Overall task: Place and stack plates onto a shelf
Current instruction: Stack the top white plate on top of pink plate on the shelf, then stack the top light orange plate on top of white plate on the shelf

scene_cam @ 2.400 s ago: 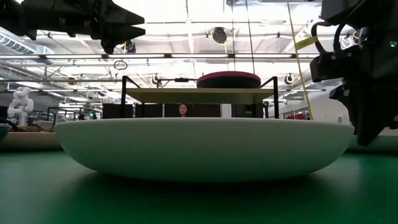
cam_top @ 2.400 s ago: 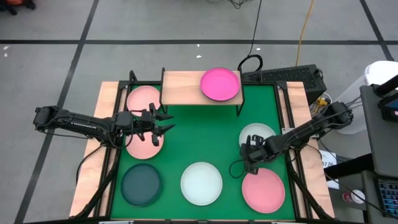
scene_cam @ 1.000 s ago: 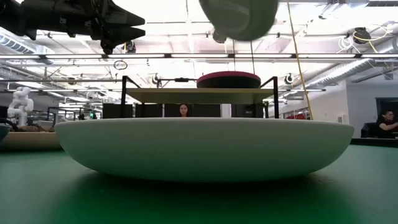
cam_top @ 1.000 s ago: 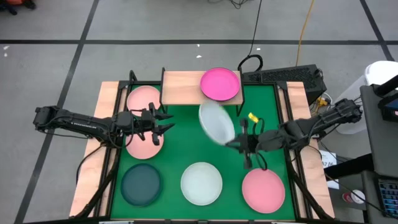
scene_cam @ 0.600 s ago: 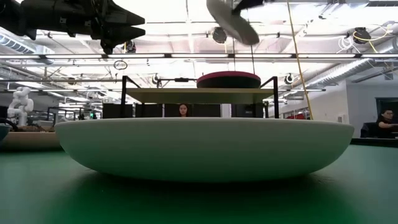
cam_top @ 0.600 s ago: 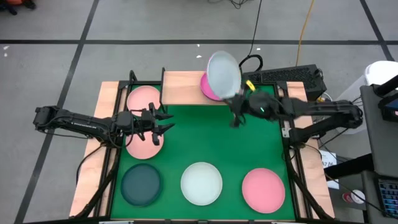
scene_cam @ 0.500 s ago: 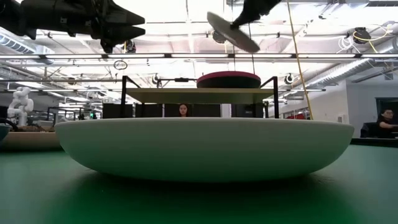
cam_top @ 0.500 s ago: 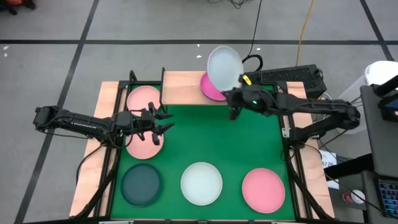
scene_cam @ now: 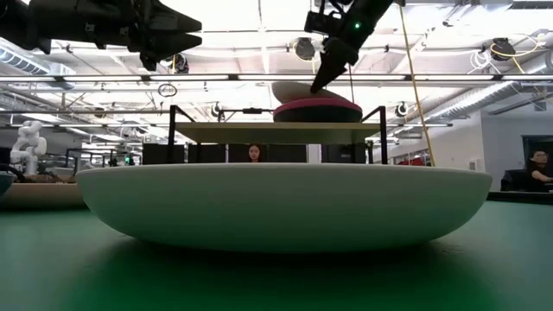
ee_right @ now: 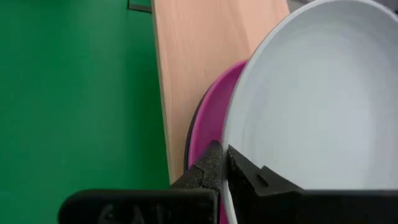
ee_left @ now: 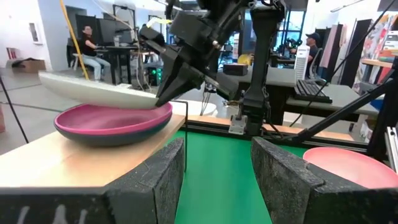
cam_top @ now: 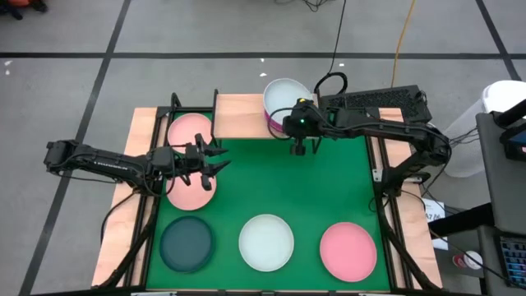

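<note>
My right gripper (cam_top: 297,123) is shut on a pale mint plate (cam_top: 286,94), held low over the magenta plate (cam_top: 272,122) that lies on the wooden shelf (cam_top: 238,115) at the table's far edge. The mint plate sits a little off toward the shelf's far side; the low view (scene_cam: 292,90) shows it just on or above the magenta plate (scene_cam: 318,111). My left gripper (cam_top: 220,160) hangs open and empty over a light pink plate (cam_top: 189,189) at the left. My right gripper pinches the mint plate's rim (ee_right: 227,177) between its two fingers, one finger above the rim and one below. The fingers slant down from the table's right side. The plate lies nearly level, its held edge lowest, by the magenta plate's rim (ee_left: 163,109); whether they touch I cannot tell.
On the green mat lie a dark teal plate (cam_top: 186,243), a whitish plate (cam_top: 266,242) and a pink plate (cam_top: 348,250) along the near edge; another pink plate (cam_top: 191,130) lies left of the shelf. A keyboard (cam_top: 378,103) sits right of the shelf. People show in the room.
My right gripper has carried the mint plate from the mat's right side toward the table's far edge, then down over the magenta plate on the shelf. The plate has tipped from steeply tilted to nearly level.
</note>
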Tool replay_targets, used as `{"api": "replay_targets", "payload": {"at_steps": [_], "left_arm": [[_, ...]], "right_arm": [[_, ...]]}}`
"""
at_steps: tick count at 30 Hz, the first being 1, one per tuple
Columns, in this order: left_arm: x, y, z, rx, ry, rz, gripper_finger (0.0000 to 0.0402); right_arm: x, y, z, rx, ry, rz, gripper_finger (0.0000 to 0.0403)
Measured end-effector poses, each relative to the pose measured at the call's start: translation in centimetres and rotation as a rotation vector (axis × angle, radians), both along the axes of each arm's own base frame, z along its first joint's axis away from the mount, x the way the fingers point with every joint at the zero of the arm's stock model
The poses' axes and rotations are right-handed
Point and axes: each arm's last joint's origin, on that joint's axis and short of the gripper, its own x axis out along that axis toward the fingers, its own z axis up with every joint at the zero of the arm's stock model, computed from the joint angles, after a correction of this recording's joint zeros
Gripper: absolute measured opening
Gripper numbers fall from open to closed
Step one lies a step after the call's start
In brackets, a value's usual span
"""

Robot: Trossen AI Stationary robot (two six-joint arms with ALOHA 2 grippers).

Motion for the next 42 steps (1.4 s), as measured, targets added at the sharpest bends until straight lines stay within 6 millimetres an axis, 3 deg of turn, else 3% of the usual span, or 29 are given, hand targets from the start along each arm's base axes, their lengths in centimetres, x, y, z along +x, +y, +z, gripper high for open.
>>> {"api": "replay_targets", "payload": {"at_steps": [8, 20, 26, 34, 42], "left_arm": [[0.0, 0.0, 0.0, -0.011, -0.001, -0.001, 0.0191], [0.0, 0.0, -0.1, -0.013, 0.005, -0.002, 0.0191], [0.0, 0.0, -0.1, -0.018, 0.004, -0.003, 0.0191], [0.0, 0.0, -0.1, -0.038, 0.001, -0.004, 0.0191], [0.0, 0.0, -0.1, 0.022, 0.014, -0.001, 0.0191]], "right_arm": [[-0.1, -0.2, 0.0, 0.028, -0.020, -0.020, 0.0007], [-0.1, -0.4, 0.1, -0.012, -0.025, -0.059, 0.0087], [-0.4, -0.2, 0.1, -0.010, -0.006, -0.061, 0.0108], [-1.3, 1.7, 2.7, -0.041, -0.124, 0.002, 0.0110], [-4.2, 5.1, 6.9, -0.058, -0.306, 0.106, 0.0110]]}}
